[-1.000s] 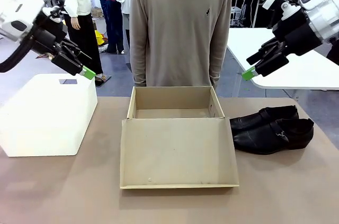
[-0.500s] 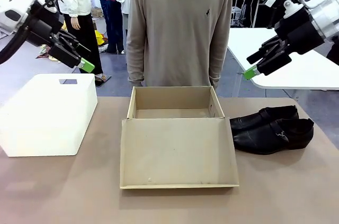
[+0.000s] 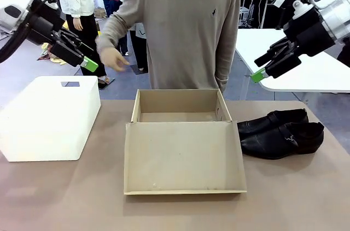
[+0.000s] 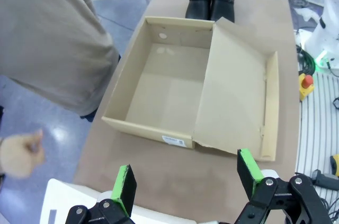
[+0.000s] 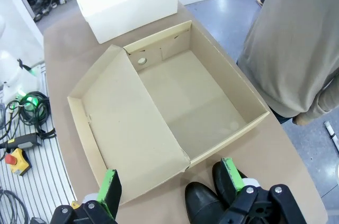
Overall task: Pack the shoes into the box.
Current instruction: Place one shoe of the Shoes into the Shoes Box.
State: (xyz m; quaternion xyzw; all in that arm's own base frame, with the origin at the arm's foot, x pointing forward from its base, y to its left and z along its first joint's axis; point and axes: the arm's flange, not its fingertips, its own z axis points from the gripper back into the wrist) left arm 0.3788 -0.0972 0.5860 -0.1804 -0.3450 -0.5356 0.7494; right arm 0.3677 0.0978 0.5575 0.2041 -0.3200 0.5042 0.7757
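Nearest the robot, the brown table (image 3: 65, 198) lies bare along its front edge. On it the lid (image 3: 183, 157) of the cardboard box (image 3: 178, 112) is folded flat toward the robot, inner side up, still joined to the box along the hinge. The box stands just behind the lid at the middle of the table, open, with its plain cardboard floor showing.

The shoes (image 3: 279, 132) lie on the table outside the box, just beside its right wall. They are a black glossy pair, side by side and touching each other, upright on their soles with the toes pointing toward the box.

On the left side of the table, well apart from the box, sits a white plastic bin (image 3: 49, 116) with a slot in its top.

The left gripper (image 4: 186, 177) hangs in the air above the bin, angled down toward the table. Its two fingers are spread wide apart and there is nothing between them. The right gripper (image 5: 171, 179) hangs high over the right side, above the shoes, also tilted downward. Its fingers are spread just as wide and hold nothing.

At the far edge a person (image 3: 186, 29) in a beige sweater stands right behind the box. One hand (image 3: 112, 59) is raised out to the side, blurred, in the air near the left gripper's tip and touching nothing.
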